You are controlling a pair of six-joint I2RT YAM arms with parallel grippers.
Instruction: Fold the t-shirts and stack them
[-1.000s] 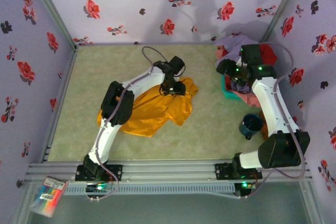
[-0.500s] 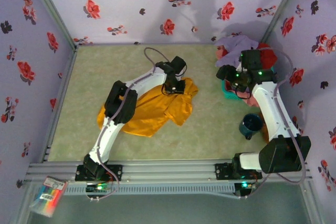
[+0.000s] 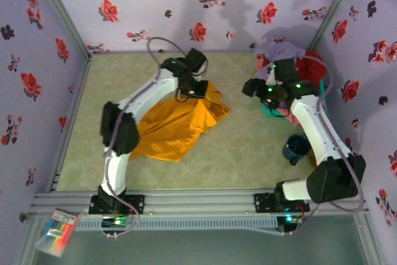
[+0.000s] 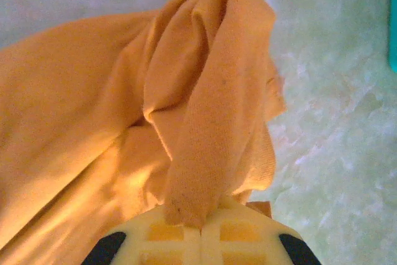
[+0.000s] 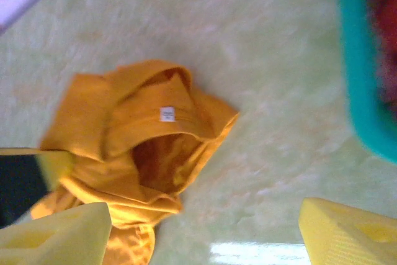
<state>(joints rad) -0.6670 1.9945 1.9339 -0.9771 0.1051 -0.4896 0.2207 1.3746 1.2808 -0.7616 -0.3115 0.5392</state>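
Orange-yellow t-shirt [image 3: 177, 125] lies crumpled on the green surface [image 3: 248, 153] — left pincer [image 4: 201, 231] is clenched on 1 fold of it; right pincer [image 5: 205, 228] is spread wide, holding nothing, near the teal basket [image 5: 356, 79].

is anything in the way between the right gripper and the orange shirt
Nothing visible. Bare table lies between the open right gripper and the orange-yellow t-shirt. The teal basket sits off to one side, and the left gripper is shut on a fold of the shirt.
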